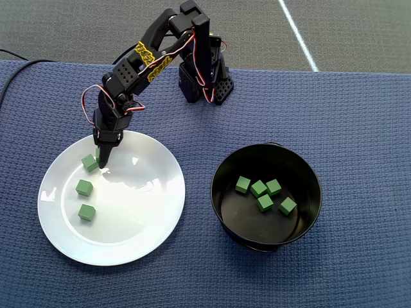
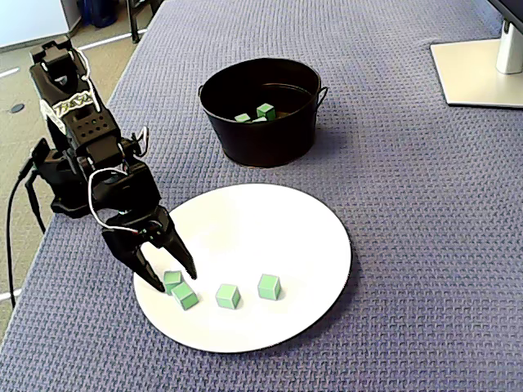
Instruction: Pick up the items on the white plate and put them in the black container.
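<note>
Fixed view, jaws (image 2: 173,280) spread apart, straddling a green cube (image 2: 172,280) on white plate (image 2: 270,229), tips pointing down.

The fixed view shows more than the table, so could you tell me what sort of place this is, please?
Probably an office or lab desk: a blue woven mat covers it, a monitor stand sits at the far corner, and carpet lies beyond.

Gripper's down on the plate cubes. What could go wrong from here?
1. The open gripper straddles one cube that sits against a second cube; closing may nudge the neighbour or pinch both.
2. This cube lies near the plate rim, and the outer finger sits close to the edge; pressing down could tip or slide the glossy plate.
3. A skewed grip might drop the cube before the pot.
</note>
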`<state>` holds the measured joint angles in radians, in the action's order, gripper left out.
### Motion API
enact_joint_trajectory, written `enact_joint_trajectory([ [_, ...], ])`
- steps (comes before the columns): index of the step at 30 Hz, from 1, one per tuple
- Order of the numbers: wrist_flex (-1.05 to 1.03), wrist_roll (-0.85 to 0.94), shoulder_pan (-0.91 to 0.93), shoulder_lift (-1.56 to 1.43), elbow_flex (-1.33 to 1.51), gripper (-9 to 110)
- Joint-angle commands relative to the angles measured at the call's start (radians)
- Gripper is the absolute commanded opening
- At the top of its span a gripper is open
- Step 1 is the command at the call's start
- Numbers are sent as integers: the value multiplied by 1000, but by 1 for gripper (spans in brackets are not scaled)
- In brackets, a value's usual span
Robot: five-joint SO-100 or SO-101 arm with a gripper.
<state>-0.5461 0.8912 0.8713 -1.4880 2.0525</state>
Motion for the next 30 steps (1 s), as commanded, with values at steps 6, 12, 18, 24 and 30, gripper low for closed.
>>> enact_joint_trajectory([
  [6, 14, -8, -6, -26, 29, 0],
  [12, -299, -302, -25, -307, -258, 0],
  [18, -515, -773, -336, -563, -795, 0],
  [24, -658, -1045, -874, -477, -977, 0],
  [30, -660, -1124, -1141, -278, -729, 0],
])
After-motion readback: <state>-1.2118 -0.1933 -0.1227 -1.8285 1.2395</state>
